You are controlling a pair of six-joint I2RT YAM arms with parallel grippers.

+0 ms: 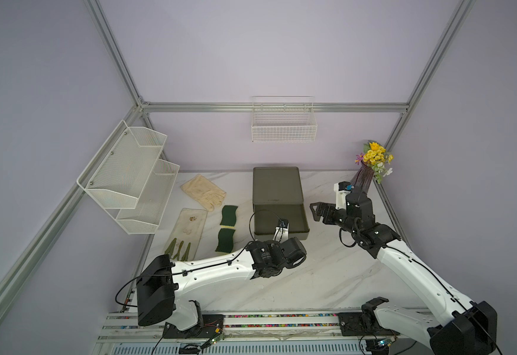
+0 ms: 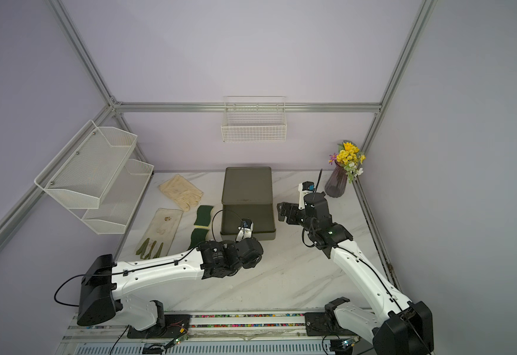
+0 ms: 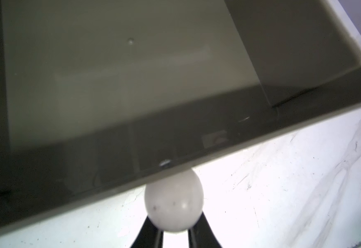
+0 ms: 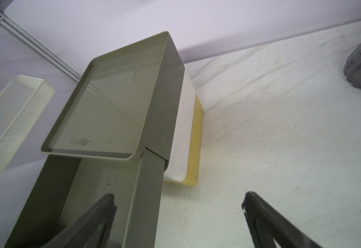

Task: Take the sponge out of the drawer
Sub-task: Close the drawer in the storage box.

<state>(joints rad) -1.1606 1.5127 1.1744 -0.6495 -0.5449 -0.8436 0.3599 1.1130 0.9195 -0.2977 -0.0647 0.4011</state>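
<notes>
Left pincer (image 3: 174, 224): clamped on the white knob (image 3: 173, 199) at the drawer (image 3: 111, 85) front.
Right pincer (image 4: 178, 196): jaws wide apart, holding nothing, just beside the drawer's side wall.
Drawer: stands open out of the olive box (image 1: 277, 184).
Sponge (image 1: 225, 240): green with a yellow band, flat on the table (image 1: 327, 270) left of the drawer.
Views: only the left wrist view shows the knob grip; only the top views show the sponge.

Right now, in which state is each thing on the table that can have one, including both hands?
drawer: pulled open, nothing visible inside
left hand: shut on the knob
right hand: open, holding nothing, beside the drawer
sponges: out of the drawer, lying on the table
vase: upright, holding flowers
</notes>
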